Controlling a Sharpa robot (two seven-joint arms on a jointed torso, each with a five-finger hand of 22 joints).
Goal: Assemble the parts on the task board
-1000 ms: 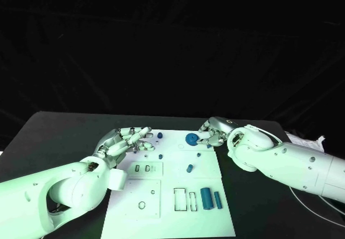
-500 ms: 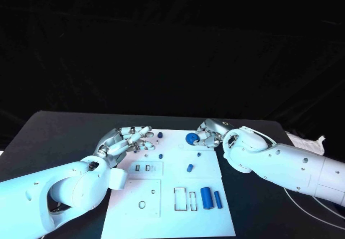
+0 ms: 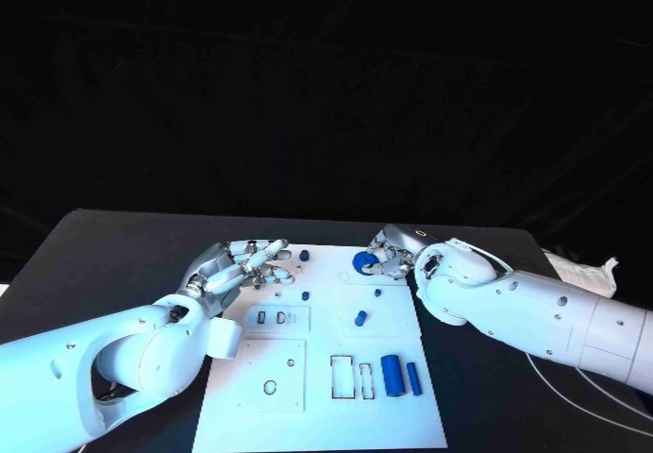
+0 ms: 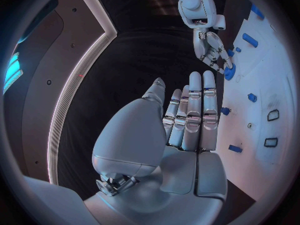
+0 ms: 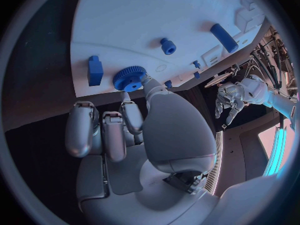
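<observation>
The white task board (image 3: 320, 377) lies on the black table (image 3: 109, 255). At the board's far edge sits a blue gear (image 3: 363, 261); the right robot hand (image 3: 388, 257) touches its rim with a fingertip (whether it actually grips the gear cannot be told). The left robot hand (image 3: 242, 266) hovers over the board's far left corner, fingers straight and together, holding nothing. A blue cylinder (image 3: 391, 375) lies near the board's near edge.

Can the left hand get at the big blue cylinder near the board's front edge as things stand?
Probably yes: the left hand holds nothing, and the blue cylinder lies uncovered on the task board, with the right hand far from it.
</observation>
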